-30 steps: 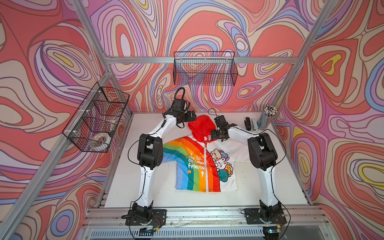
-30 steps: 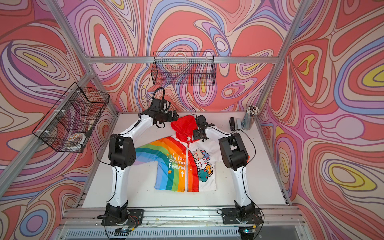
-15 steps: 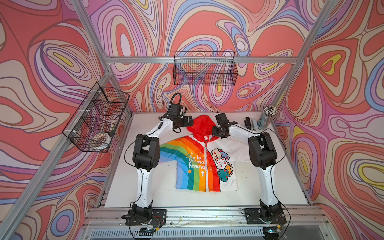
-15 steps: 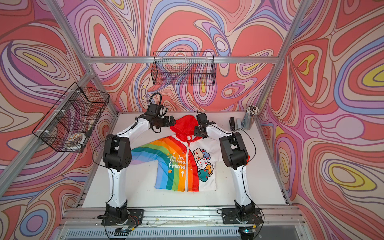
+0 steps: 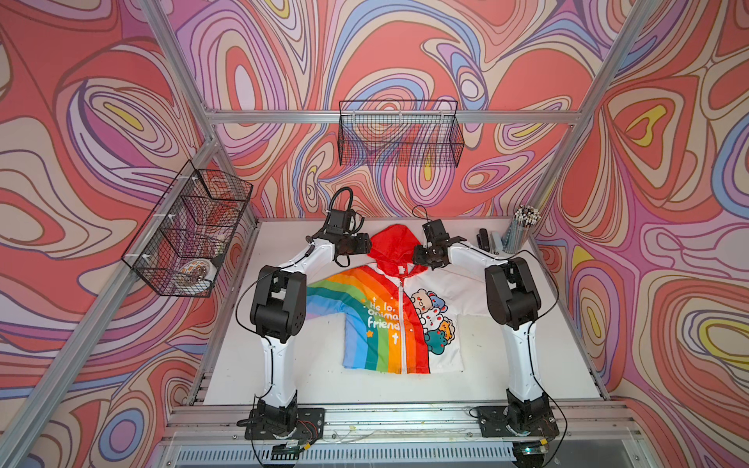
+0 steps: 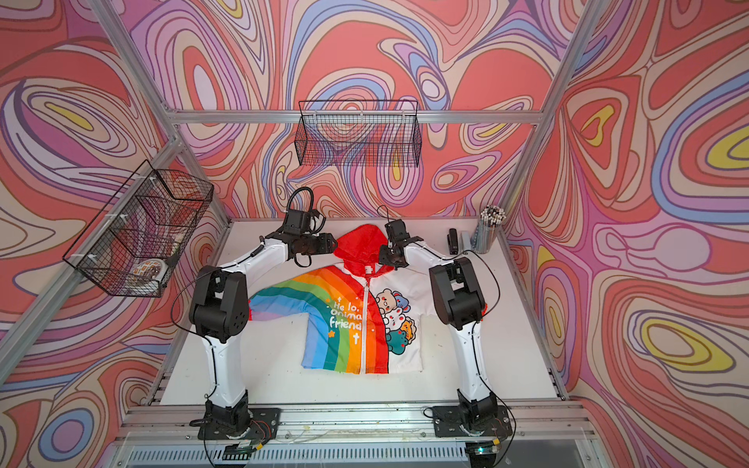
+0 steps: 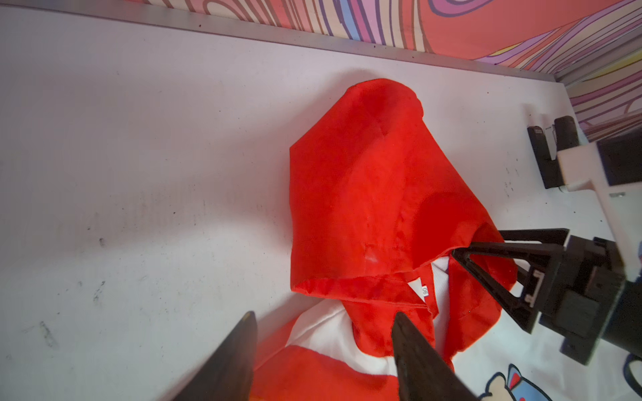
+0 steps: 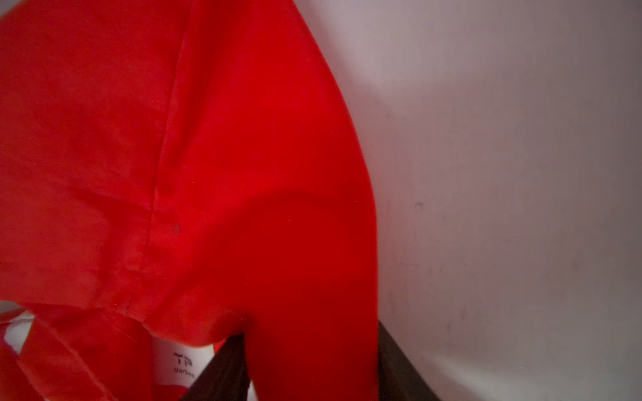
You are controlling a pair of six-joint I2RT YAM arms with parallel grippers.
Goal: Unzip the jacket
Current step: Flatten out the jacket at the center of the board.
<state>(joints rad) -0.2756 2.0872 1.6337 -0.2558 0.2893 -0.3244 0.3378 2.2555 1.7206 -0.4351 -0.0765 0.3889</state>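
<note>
- The jacket lies flat at the middle of the desk, zipped, hood toward the far edge. The end of its white sleeve hides behind the right arm.
- The left gripper has its jaws apart, above the desk beside the hood, and sits nearer the hood than a second ago.
- The right gripper flanks the hood's rim with red cloth filling the gap; I cannot tell if it pinches.

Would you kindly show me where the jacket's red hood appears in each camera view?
In a top view: hood just above centre.
In a top view: hood likewise, slightly further left.
Left wrist: hood whole, mid-picture.
Right wrist: hood close up, filling over half.
Shared landmark: white neck label at the hood's opening.
</note>
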